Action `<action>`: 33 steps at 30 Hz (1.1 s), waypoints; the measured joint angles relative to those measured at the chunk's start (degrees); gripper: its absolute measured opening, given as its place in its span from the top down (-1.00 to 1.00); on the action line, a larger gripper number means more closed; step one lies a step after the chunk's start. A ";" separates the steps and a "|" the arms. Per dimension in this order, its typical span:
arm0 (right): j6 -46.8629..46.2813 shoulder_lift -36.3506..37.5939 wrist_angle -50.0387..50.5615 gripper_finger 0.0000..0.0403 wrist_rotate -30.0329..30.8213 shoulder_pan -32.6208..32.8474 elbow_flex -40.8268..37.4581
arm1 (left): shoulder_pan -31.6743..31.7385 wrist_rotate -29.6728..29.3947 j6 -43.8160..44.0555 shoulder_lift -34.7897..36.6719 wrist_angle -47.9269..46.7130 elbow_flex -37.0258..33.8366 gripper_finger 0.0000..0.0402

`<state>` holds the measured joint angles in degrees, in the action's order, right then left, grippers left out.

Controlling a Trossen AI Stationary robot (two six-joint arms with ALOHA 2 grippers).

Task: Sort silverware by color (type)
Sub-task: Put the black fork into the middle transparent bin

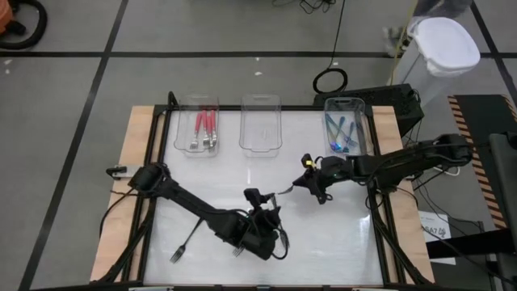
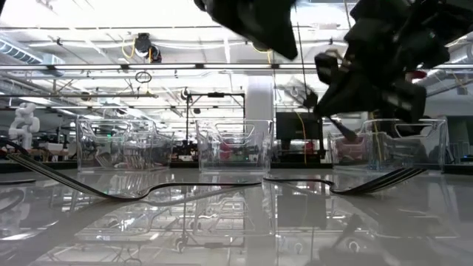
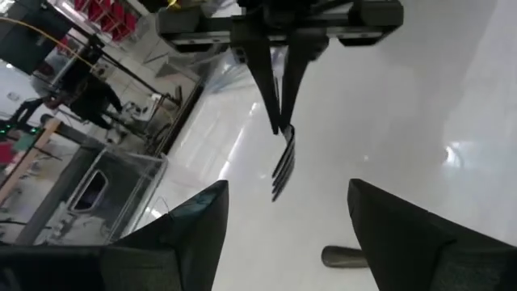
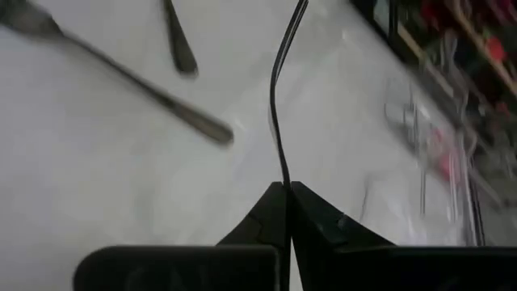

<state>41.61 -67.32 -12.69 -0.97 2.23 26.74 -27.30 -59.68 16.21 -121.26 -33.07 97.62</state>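
Two dark arms meet near the middle of a glossy white tabletop (image 1: 323, 234); the right gripper (image 1: 300, 185) has its fingers (image 4: 311, 212) pinched shut on the handle of a black fork (image 4: 279, 97), held just above the surface; the left gripper (image 1: 257, 200), facing it, has its fingers (image 3: 198, 226) spread apart at the head of that fork; two more black forks (image 1: 184, 245) lie near the front edge; red forks (image 1: 205, 128) fill the left tray (image 1: 197, 103); blue forks (image 1: 340, 133) fill the right tray (image 1: 346, 103).
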 joint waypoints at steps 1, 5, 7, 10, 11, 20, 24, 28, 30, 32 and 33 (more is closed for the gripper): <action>-0.01 0.59 -0.49 0.99 -0.73 0.42 0.00 | -0.26 0.04 0.00 0.56 0.13 0.00 -0.26; -0.38 2.23 -2.79 0.99 -2.39 3.24 0.02 | -0.72 1.97 -0.82 1.24 4.20 0.00 -0.26; -0.32 2.41 -4.26 0.99 -2.84 4.95 0.02 | -0.86 3.28 -3.11 1.16 6.54 -0.02 -0.26; -0.07 2.41 -6.03 0.99 -2.55 7.34 0.05 | -0.62 5.71 -4.93 1.13 9.32 -0.02 -0.26; -0.01 2.39 -5.78 0.99 -2.30 7.93 0.38 | -0.51 5.88 -4.96 1.13 9.57 -0.01 -0.26; -0.35 2.39 -3.52 0.98 -1.97 10.37 3.10 | 0.10 7.12 -6.19 1.13 10.31 -0.02 -0.20; -0.37 2.39 -3.13 0.98 -0.05 10.33 3.10 | 0.30 7.01 -9.04 1.13 12.81 -0.02 0.02; -0.38 2.39 -3.10 0.98 2.67 10.32 3.10 | 0.11 7.38 -12.00 1.13 15.72 -0.02 0.33; -0.38 2.39 -3.10 0.97 2.66 10.32 3.10 | 0.08 7.55 -12.33 1.13 15.99 -0.02 0.50; -0.38 2.39 -3.10 0.97 2.67 10.32 3.10 | 0.17 7.50 -12.36 1.13 15.87 -0.02 0.67; -0.38 2.39 -3.10 0.97 2.65 10.32 3.10 | 0.18 7.49 -12.45 1.13 15.79 -0.02 0.76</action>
<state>41.23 -64.93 -15.79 1.67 12.56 29.85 -27.12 -52.19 3.75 -120.14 -17.28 97.60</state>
